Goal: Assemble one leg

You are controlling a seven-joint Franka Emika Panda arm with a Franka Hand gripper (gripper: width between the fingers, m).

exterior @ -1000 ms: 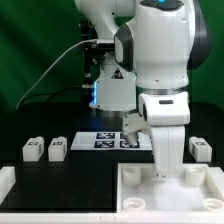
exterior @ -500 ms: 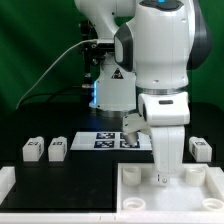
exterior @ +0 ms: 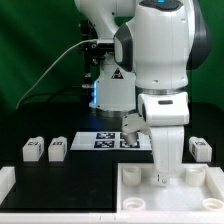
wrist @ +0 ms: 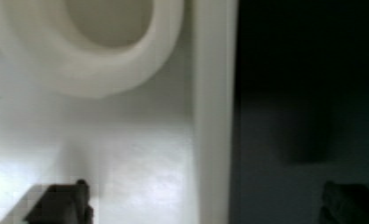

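Observation:
Three legs show in the exterior view, small white blocks with marker tags. Two (exterior: pixel 33 150) (exterior: pixel 58 149) stand side by side at the exterior view's left and one (exterior: pixel 200 149) at its right. My gripper (exterior: pixel 163 180) reaches straight down at the far edge of the large white tray (exterior: pixel 175 202), between its two far corner sockets. In the wrist view the gripper (wrist: pixel 207 205) is open and empty, its dark fingertips (wrist: pixel 56 202) wide apart. They straddle the tray's rim (wrist: pixel 213 120), with a round socket (wrist: pixel 92 40) to one side and black table to the other.
The marker board (exterior: pixel 112 140) lies flat behind the tray, partly hidden by my arm. A white raised edge (exterior: pixel 6 182) sits at the table's front corner on the exterior view's left. The arm's base and cables stand at the back.

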